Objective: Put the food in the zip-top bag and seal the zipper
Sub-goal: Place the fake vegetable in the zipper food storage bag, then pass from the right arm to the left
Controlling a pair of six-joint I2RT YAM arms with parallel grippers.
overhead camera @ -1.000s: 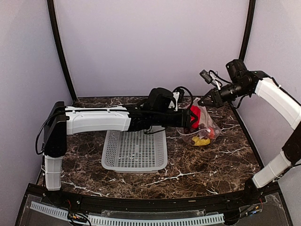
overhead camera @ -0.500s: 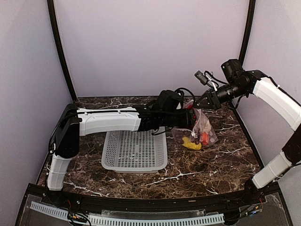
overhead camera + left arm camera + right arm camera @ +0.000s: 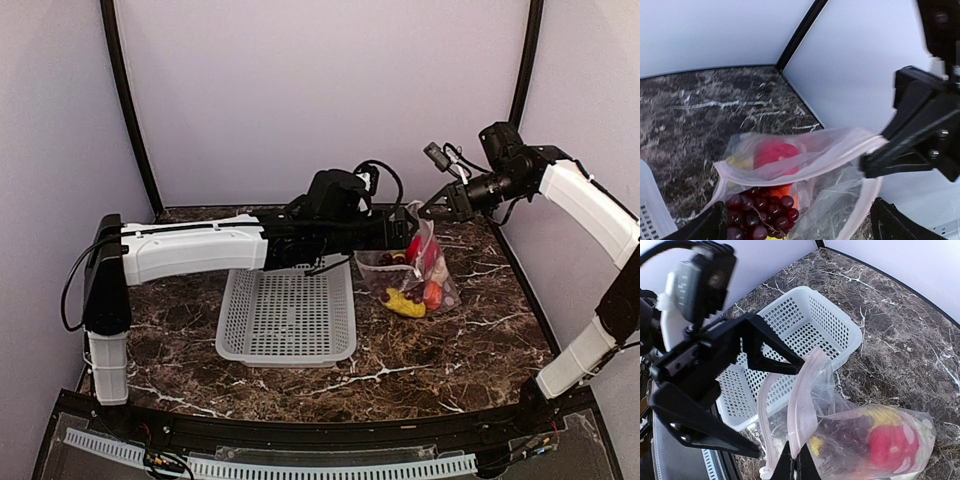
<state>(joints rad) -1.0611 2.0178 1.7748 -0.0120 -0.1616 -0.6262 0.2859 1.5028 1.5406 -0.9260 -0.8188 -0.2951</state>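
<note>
The clear zip-top bag [image 3: 412,282] rests on the marble right of the basket, its mouth held up and open. Inside lie a dark red grape bunch [image 3: 757,210], a red pepper [image 3: 774,154], an orange piece [image 3: 786,194] and yellow pieces [image 3: 404,303]. My right gripper [image 3: 795,467] is shut on the pinkish zipper [image 3: 802,405] strip at the bag's top edge. My left gripper [image 3: 800,231] is open wide just in front of the mouth, nothing between its fingers [image 3: 775,357]. The cauliflower is hidden.
A grey-white perforated basket [image 3: 287,318] sits left of the bag, under the left forearm. The back wall and right corner post [image 3: 800,35] stand close behind the bag. Both grippers crowd the bag's mouth, a few centimetres apart.
The left gripper carried the red pepper into the bag's mouth, opened and let it go. It has drawn back slightly left. The right gripper kept hold of the zipper edge.
</note>
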